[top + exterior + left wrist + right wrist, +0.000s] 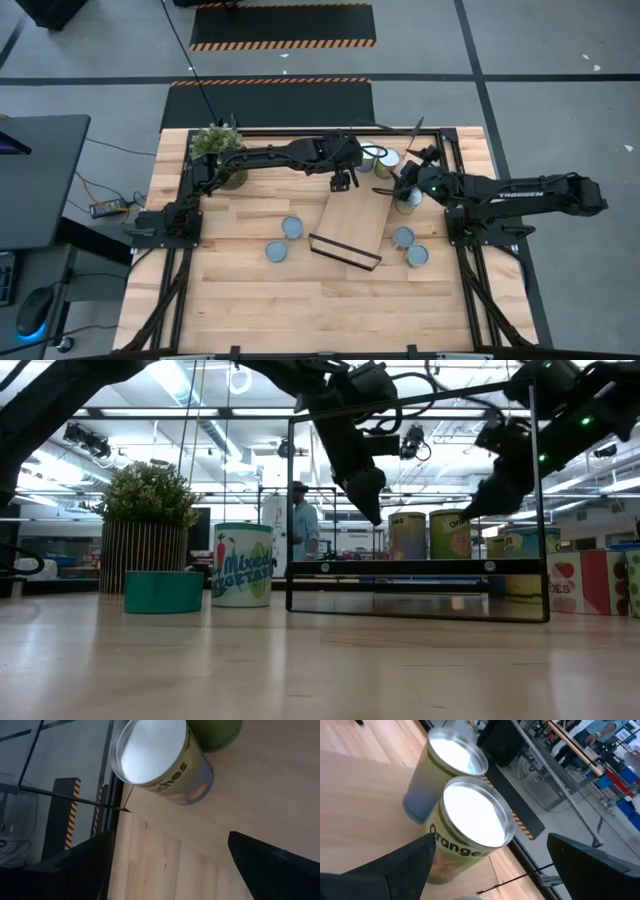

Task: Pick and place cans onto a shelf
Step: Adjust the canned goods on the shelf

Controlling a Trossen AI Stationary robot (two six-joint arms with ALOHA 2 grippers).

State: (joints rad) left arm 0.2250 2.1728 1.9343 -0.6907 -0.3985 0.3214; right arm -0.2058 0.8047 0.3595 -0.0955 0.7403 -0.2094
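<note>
**Q:** Where is everything sitting relative to the shelf (352, 226)?

**A:** Going left to right: two cans (292, 228) are seen just left of the shelf's near end. The left gripper (343, 183) is held above its far end, fingers spread and empty. Two more cans (385, 160) are parked on that end. The right gripper (404, 187) is hung over a can (408, 200) at the shelf's right edge, fingers spread wide. Two more are left right of the shelf.

**Q:** How should one be grabbed?

**A:** Probably rigid but slick, so the labelled side should be pinched mid-height, not the shiny lid.
</note>
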